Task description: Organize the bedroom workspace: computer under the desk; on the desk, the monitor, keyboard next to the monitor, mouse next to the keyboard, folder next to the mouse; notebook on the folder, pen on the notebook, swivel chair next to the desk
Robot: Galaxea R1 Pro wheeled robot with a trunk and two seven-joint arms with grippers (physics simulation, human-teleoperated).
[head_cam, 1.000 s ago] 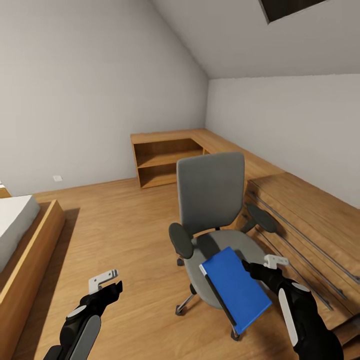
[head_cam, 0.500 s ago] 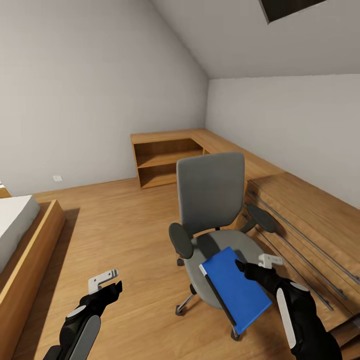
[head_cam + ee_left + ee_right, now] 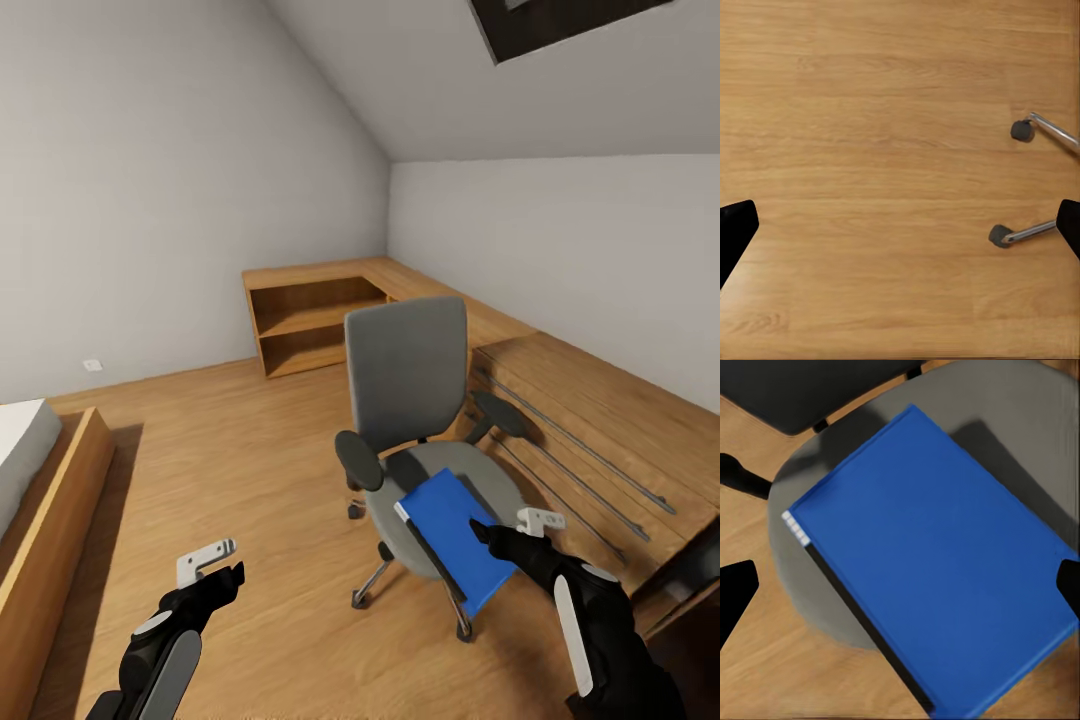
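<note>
Both end effectors agape | folder (image 3: 930,577) on swivel chair (image 3: 410,400) | left wrist: casters (image 3: 1021,130)

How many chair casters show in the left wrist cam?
2. One caster and a second caster, each on the wooden floor at the end of a chrome leg. Others may be out of frame.

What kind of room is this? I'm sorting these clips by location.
Probably an attic bedroom with a work corner: a sloped ceiling, the edge of a bed in a wooden frame, low wooden cabinets along the walls, and a grey swivel chair with a blue folder on its seat.
</note>
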